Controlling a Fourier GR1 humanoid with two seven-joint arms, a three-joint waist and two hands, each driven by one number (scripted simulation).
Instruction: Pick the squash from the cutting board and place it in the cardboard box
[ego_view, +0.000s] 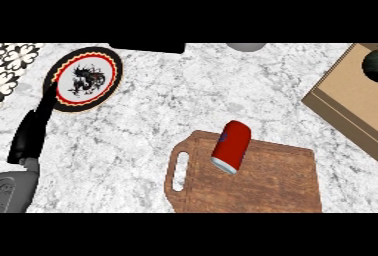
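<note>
Can (232, 146): red cylinder, pale blue-white end, lying tilted on board (273, 185), upper left part. Squash partly seen at right edge. Box (343, 100) at right edge, dark round squash inside. Left hand (33, 132) at left beside plate (85, 77), fingers straight, holding nothing.

Brown cardboard box (347, 97) runs off the right edge; only its near left portion shows. The dark green rounded squash (371, 66) lies in it at the edge, more than half cut off.

Brown wooden cutting board (258, 182) is cut by the lower band; its near end is unseen.

Black left hand (29, 132) at the left edge: fingers not distinguishable. Its grey forearm (15, 192) is cropped at the corner.

Grey rounded object (246, 46) and black flat shape (148, 47) at the top: slivers only.

Black-and-white patterned item (13, 65) at upper left is partly cut.
</note>
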